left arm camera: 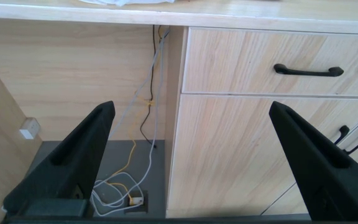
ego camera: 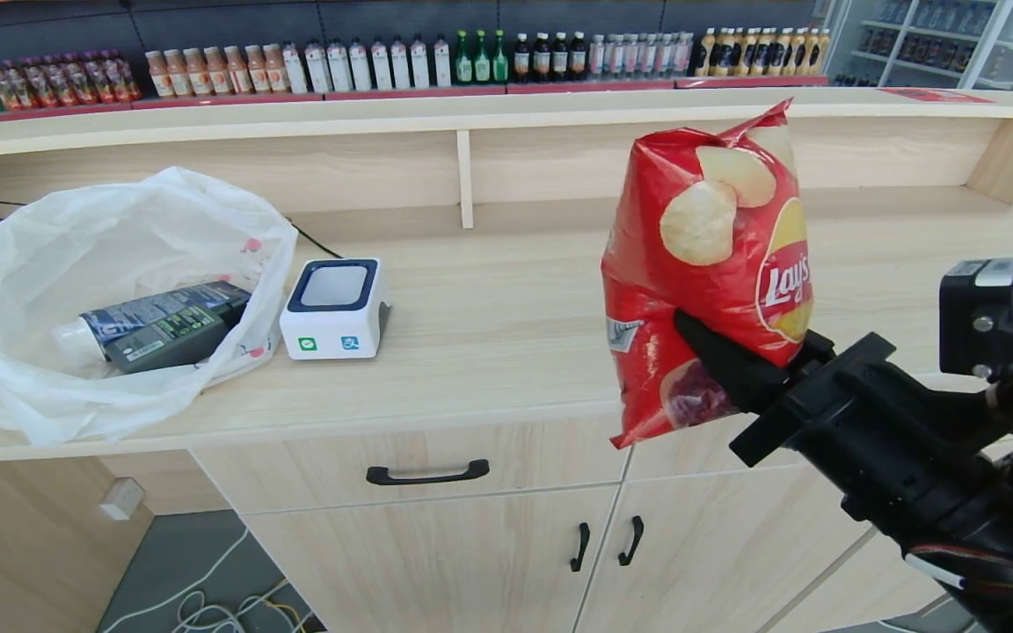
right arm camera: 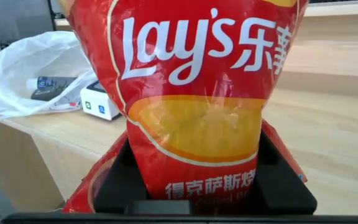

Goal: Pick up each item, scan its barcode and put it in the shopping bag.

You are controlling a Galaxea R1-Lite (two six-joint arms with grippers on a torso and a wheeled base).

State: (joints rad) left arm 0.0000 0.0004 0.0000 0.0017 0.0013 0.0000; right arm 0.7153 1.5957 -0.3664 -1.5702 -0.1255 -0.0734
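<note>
chips bag (ego camera: 709,264): upright in the air, well to the right of the scanner (ego camera: 335,308), over the worktop (ego camera: 506,334) edge.
right fingers (ego camera: 726,360): clamped on the lower part of the chips bag.
left fingers (left arm camera: 82,162): spread wide, holding nothing, lower than the scanner, facing the cabinet (left arm camera: 247,124) front.
shopping bag (ego camera: 76,255): touching the left side of the scanner, with two bottles (ego camera: 163,325) lying inside.

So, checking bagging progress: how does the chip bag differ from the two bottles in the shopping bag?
The chip bag is red, the bottles dark. The chip bag stands upright in the right end effector, off the counter; the bottles lie on their sides. The bottles are in the shopping bag; the chip bag is not yet. Both are printed packaged goods.
</note>
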